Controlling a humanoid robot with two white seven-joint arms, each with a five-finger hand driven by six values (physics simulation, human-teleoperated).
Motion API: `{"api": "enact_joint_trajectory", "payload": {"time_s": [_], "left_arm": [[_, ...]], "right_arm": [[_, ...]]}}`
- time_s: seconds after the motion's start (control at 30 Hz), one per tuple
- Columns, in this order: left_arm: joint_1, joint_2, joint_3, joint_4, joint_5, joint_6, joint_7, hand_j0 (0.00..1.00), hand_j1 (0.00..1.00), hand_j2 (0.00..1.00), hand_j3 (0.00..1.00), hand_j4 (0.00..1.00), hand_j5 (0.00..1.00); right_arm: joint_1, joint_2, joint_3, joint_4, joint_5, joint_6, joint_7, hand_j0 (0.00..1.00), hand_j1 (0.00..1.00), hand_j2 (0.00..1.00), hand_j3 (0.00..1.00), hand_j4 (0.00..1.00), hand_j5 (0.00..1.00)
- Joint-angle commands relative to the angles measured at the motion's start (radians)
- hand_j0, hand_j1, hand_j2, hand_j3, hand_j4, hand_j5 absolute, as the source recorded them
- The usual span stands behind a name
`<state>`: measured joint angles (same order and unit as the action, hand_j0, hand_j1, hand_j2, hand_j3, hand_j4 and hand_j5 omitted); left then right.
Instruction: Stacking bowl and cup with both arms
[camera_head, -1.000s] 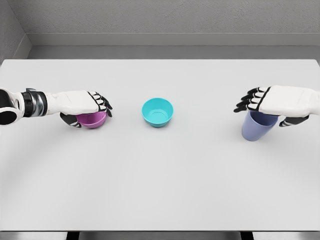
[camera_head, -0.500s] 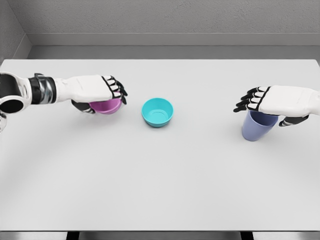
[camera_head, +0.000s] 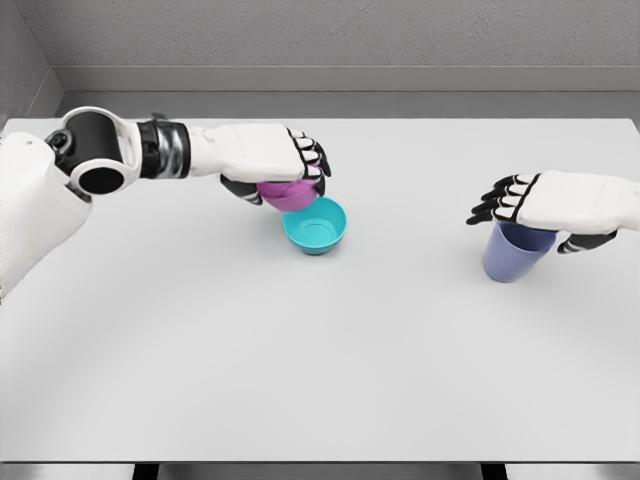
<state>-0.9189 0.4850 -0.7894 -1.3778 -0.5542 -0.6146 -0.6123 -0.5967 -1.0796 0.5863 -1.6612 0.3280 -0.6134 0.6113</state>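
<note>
My left hand (camera_head: 285, 170) is shut on a purple bowl (camera_head: 289, 195) and holds it in the air just above the back left rim of a teal bowl (camera_head: 316, 225) standing at the table's middle. At the right, my right hand (camera_head: 530, 210) is open over the rim of a blue-violet cup (camera_head: 512, 256), thumb on the right side. The cup stands upright, and its base looks to be on or very near the table.
The white table (camera_head: 320, 350) spans the whole view, with its front edge near the bottom and a grey wall behind the far edge. My left arm (camera_head: 90, 160) stretches across the back left of the table.
My left hand has lifted the purple bowl and carried it to the right, from the table's left to over the teal bowl. The right hand and cup have stayed put.
</note>
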Motion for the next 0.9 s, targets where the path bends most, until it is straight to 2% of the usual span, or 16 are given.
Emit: {"api": "enact_joint_trajectory", "payload": {"time_s": [0.0, 0.1, 0.17, 0.5, 0.6, 0.77, 0.87], "left_arm": [[0.0, -0.033, -0.016, 0.031, 0.002, 0.004, 0.001, 0.65, 0.65, 0.65, 0.65, 0.65, 0.65], [-0.002, -0.049, -0.036, 0.034, 0.0, 0.004, 0.001, 0.65, 0.65, 0.65, 0.65, 0.65, 0.65], [-0.003, -0.068, -0.056, 0.069, -0.001, 0.004, 0.001, 0.65, 0.65, 0.65, 0.65, 0.65, 0.65], [-0.002, -0.086, -0.073, 0.077, -0.021, 0.004, 0.001, 0.68, 0.68, 0.68, 0.68, 0.68, 0.68], [-0.002, -0.094, -0.082, 0.105, -0.021, 0.004, 0.001, 0.71, 0.71, 0.71, 0.71, 0.71, 0.71], [-0.002, -0.094, -0.083, 0.105, -0.018, 0.004, 0.001, 0.78, 0.78, 0.78, 0.78, 0.78, 0.78], [-0.002, -0.094, -0.083, 0.111, -0.012, 0.004, 0.001, 0.96, 0.96, 0.96, 0.96, 0.96, 0.96]], "right_arm": [[0.0, 0.0, 0.0, 0.0, -0.004, 0.003, 0.0, 1.0, 1.0, 1.0, 1.0, 1.0, 1.0], [0.002, 0.0, 0.001, 0.0, -0.004, 0.003, 0.0, 1.0, 1.0, 1.0, 1.0, 1.0, 1.0], [0.002, 0.0, 0.001, 0.0, -0.004, 0.003, 0.0, 1.0, 1.0, 1.0, 1.0, 1.0, 1.0], [0.003, 0.001, 0.004, 0.001, -0.004, 0.003, 0.0, 1.0, 1.0, 1.0, 1.0, 1.0, 1.0], [0.003, 0.001, 0.02, 0.005, -0.003, 0.003, 0.0, 1.0, 1.0, 1.0, 1.0, 1.0, 1.0], [0.005, 0.007, 0.023, 0.012, -0.001, 0.003, 0.0, 1.0, 1.0, 1.0, 1.0, 1.0, 1.0], [0.005, 0.012, 0.024, 0.018, 0.0, 0.003, 0.0, 1.0, 1.0, 1.0, 1.0, 1.0, 1.0]]}}
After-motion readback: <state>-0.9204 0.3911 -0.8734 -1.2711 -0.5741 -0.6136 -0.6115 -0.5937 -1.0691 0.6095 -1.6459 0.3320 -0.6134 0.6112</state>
